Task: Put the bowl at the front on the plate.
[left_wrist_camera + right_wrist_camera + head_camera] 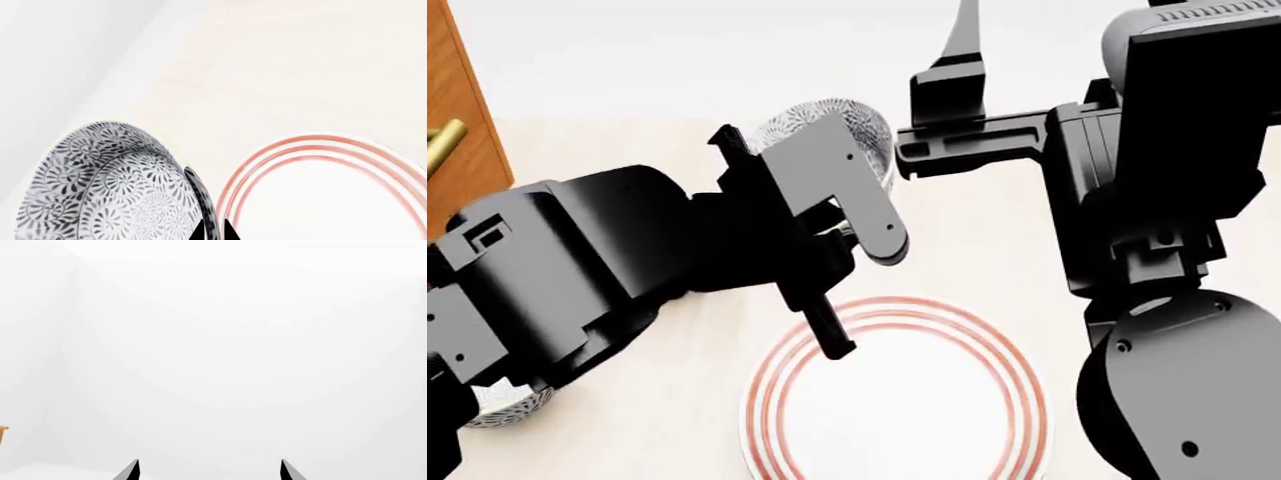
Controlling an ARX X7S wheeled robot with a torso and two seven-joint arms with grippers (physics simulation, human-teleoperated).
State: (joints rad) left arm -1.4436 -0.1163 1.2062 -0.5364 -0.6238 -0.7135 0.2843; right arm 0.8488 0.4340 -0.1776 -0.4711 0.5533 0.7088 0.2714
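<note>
1. The bowl (113,185), deep, round and densely patterned in grey-blue florals, is clamped at its rim between the tips of the left end effector (213,231).
2. It is held tilted beside the plate (333,200), a flat white disc with three thin red rings.
3. The pale worktop (280,75) appears smooth.
4. The right end effector (208,471) has its black pointed tips spread apart, holding nothing.

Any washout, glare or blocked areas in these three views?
Left wrist view: overexposed, pale table, the bowl and plate cropped. Head view: arms hide much of the bowl. Right wrist view: nearly blank white, only the right gripper tips show.
</note>
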